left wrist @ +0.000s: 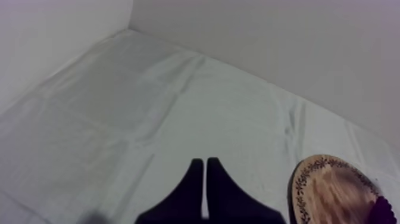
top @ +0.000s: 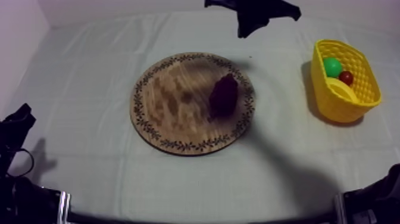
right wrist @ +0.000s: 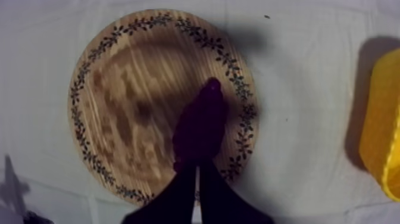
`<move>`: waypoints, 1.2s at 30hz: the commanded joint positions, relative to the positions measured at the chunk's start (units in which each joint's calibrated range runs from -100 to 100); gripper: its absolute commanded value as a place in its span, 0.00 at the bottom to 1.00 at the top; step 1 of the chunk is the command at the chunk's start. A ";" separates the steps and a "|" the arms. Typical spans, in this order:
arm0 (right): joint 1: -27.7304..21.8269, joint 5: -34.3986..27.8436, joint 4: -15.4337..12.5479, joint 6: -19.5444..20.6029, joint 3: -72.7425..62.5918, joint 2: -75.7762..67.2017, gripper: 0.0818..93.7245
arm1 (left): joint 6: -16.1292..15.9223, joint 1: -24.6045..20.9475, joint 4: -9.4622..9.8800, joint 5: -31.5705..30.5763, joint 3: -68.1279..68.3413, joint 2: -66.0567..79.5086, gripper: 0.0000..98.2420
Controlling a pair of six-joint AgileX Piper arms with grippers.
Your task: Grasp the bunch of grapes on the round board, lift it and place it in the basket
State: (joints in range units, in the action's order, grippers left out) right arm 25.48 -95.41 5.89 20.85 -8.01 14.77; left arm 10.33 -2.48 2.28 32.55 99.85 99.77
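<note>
We hold our right gripper (right wrist: 196,168) over the bunch of grapes (top: 224,94), which lies on the side of the wooden board (top: 172,101) nearest the yellow basket (top: 333,102), jaws clenched on nothing pending release for descent; our left gripper (left wrist: 205,162), jaws clenched empty, rests aside over the desk (top: 89,59), so only the items in the basket limit placement.

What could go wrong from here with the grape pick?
The right hand is shut over the bunch of grapes; lowered unopened, it may shove them.
The grapes lie near the rim of the wooden board and could roll off.
The yellow basket already holds fruit, so they might perch high.
</note>
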 commanded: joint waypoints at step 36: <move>-4.19 -1.89 -8.05 -0.96 5.20 -0.09 0.83 | 0.00 -0.01 -0.01 0.03 0.04 -0.03 0.00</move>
State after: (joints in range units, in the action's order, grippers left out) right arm 21.11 -97.41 -2.09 19.79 -3.14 14.37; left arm 10.33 -2.48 2.28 32.55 99.85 99.77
